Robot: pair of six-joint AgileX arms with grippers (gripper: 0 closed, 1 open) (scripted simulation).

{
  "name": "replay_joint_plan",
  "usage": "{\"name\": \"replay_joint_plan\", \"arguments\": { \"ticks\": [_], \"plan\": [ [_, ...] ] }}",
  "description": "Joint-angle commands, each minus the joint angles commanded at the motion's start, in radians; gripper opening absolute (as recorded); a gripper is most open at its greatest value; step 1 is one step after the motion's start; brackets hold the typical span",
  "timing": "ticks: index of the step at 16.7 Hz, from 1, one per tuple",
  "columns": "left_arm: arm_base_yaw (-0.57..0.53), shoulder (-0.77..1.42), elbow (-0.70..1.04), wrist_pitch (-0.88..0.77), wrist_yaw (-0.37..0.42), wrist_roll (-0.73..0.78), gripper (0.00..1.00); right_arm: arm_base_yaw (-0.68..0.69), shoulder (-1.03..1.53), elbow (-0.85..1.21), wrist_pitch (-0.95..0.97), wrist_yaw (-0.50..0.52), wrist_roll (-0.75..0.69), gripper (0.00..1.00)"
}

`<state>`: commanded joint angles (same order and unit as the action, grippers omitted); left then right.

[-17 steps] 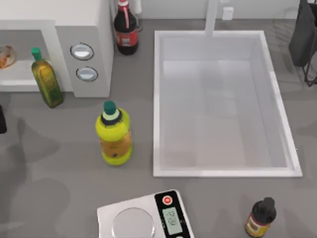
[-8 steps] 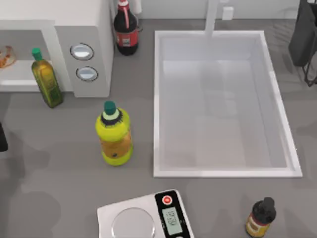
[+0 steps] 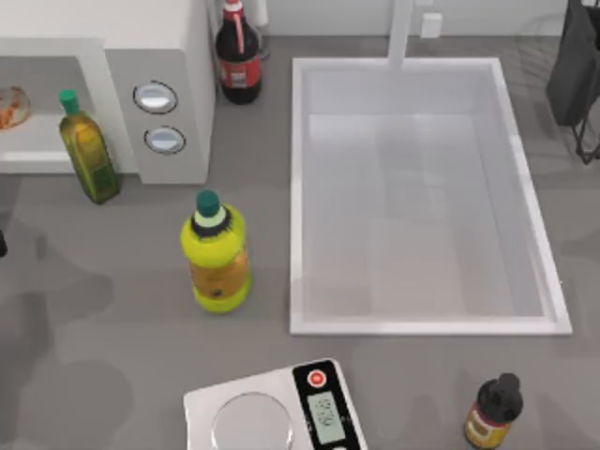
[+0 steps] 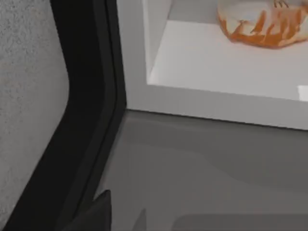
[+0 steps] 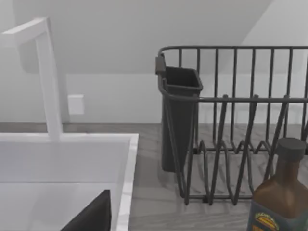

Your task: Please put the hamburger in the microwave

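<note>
The hamburger (image 3: 11, 105), a whitish lump with orange patches, lies free on the floor of the microwave (image 3: 155, 56) cavity at the table's far left. The left wrist view has the hamburger (image 4: 262, 24) resting on the white cavity floor, beyond the microwave's sill (image 4: 216, 108) and its open black door (image 4: 86, 96). A dark part of my left gripper (image 4: 96, 214) sits in front of the cavity, apart from the hamburger. My left arm (image 3: 2, 244) is a dark sliver at the left edge. My right gripper (image 5: 91, 216) is parked near the sink and the dish rack.
An olive-oil bottle (image 3: 87, 145) stands in front of the microwave opening. A yellow bottle (image 3: 216, 253), a cola bottle (image 3: 238, 56), a white scale (image 3: 277, 412) and a small dark bottle (image 3: 492, 412) stand around the sink (image 3: 295, 197). A dish rack (image 3: 577, 75) is at the far right.
The dark bit of my left arm at the left edge has shifted toward the front and shrunk off the edge. The hamburger stays put in the microwave.
</note>
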<state>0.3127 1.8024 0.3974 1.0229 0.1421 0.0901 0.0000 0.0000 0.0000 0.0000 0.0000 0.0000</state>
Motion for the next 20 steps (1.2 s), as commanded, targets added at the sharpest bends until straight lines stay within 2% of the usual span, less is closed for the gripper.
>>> {"name": "replay_joint_plan", "arguments": {
  "ticks": [5, 15, 20],
  "plan": [
    [-0.001, -0.074, 0.041, -0.124, 0.007, 0.018, 1.0, 0.0, 0.0, 0.0, 0.0, 0.0, 0.0, 1.0],
    [0.002, -0.228, 0.039, -0.539, -0.032, 0.061, 1.0, 0.0, 0.0, 0.0, 0.0, 0.0, 0.0, 1.0],
    [0.003, -0.342, 0.058, -0.642, -0.033, 0.034, 1.0, 0.0, 0.0, 0.0, 0.0, 0.0, 0.0, 1.0]
  ]
}}
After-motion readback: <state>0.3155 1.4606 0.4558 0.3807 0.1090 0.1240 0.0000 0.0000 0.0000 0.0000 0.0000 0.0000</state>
